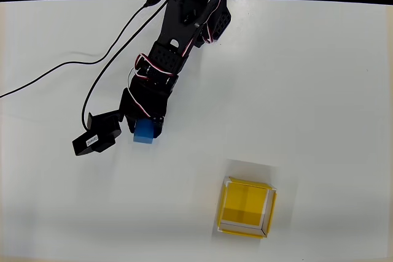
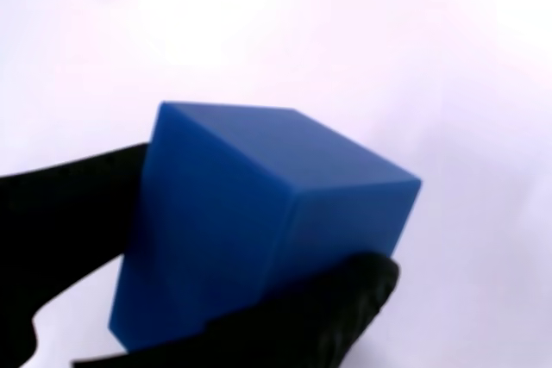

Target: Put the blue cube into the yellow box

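Clearance, overhead view: white matte tabletop (image 1: 307, 78) bare btwn black two-finger gripper (image 1: 142, 128) w/ small bright blue cube (image 1: 145, 132) and square shallow yellow box w/ pale rims (image 1: 247, 207), lower right; nothing standing btwn them. Obstacles: black rectangular module w/ white label (image 1: 95, 136) just left of gripper; thin black cables (image 1: 92, 62) trailing across upper-left table.

A black robot arm (image 1: 184, 35) built of blocky matte segments is seen from overhead. Red and white wires (image 1: 144, 72) are looped along its joints. A black module with a white label (image 1: 95, 136) is fixed at its left.
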